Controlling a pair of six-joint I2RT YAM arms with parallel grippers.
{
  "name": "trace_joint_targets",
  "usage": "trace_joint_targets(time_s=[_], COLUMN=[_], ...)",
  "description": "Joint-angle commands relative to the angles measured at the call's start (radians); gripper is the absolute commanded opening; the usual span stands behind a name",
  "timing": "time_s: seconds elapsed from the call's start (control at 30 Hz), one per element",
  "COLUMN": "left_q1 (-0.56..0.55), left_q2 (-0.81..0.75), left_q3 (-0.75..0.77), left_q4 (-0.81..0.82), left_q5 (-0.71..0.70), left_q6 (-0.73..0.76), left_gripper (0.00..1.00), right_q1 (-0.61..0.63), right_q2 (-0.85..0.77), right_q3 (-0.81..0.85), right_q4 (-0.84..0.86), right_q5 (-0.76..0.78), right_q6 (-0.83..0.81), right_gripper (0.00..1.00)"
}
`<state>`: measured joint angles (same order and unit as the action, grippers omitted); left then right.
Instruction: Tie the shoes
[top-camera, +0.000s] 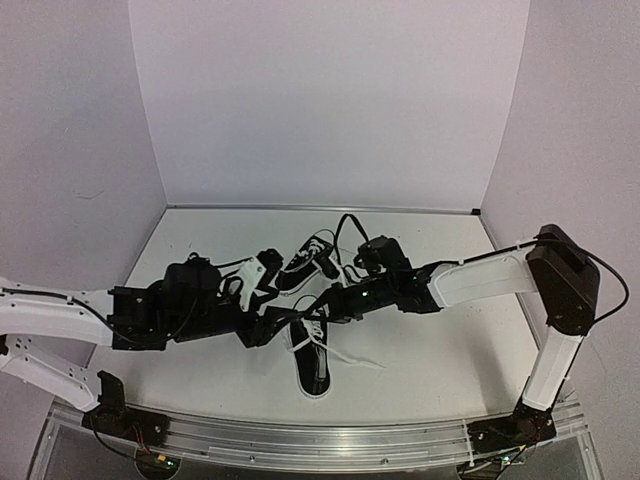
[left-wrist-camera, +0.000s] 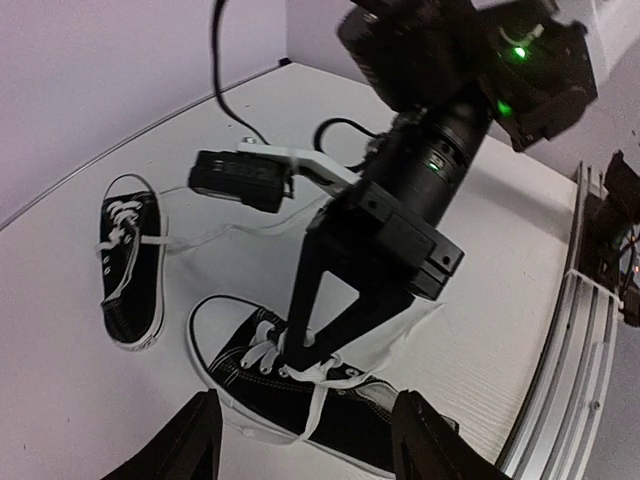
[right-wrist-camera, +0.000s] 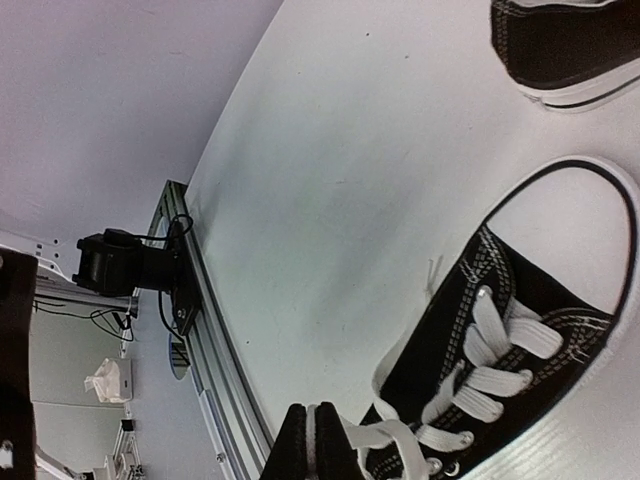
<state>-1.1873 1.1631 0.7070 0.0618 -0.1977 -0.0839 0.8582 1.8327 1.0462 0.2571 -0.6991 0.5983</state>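
Shoelace (right-wrist-camera: 385, 433) pinched in R hand (right-wrist-camera: 312, 442); L hand (left-wrist-camera: 308, 440) spread

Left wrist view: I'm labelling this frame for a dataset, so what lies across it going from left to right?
In order: far shoe → near shoe → metal rail. The right tool, shut on the near shoe's lace, overlaps that shoe, so it is left unplaced.
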Motion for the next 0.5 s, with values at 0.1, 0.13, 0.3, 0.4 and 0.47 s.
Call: trace_joint_targets(time_s=[0.1, 0.13, 0.3, 0.4, 0.47], left_q1=[0.021, 0.026, 0.046, 0.059, 0.074], left_q2=[-0.176, -0.176, -0.113, -0.063, -0.034], left_q3=[-0.122, -0.125, -0.118, -0.096, -0.082], left_q4=[-0.064, -0.095, -0.111, -0.092, -0.076], left_q5=[-0.272, -0.278, -0.249, -0.205, -0.164], left_q6=[-0.226, -0.244, -0.293, -0.293, -0.284], left_gripper=[0.63, 0.63, 0.66, 0.69, 0.72], right_q1=[0.075, 0.084, 0.106, 0.104, 0.099], right_q2=[0.104, 0.113, 0.116, 0.059, 0.006], right_q3=[0.112, 0.124, 0.172, 0.185, 0.187], right_q4=[0.001, -0.010, -0.093, -0.152, -0.187], right_q5=[-0.019, -0.019, -0.031, -0.009, 0.000], right_q6=[-0.007, -0.010, -0.053, -0.091, -0.114], right_gripper=[0.07, 0.09, 0.27, 0.40, 0.48])
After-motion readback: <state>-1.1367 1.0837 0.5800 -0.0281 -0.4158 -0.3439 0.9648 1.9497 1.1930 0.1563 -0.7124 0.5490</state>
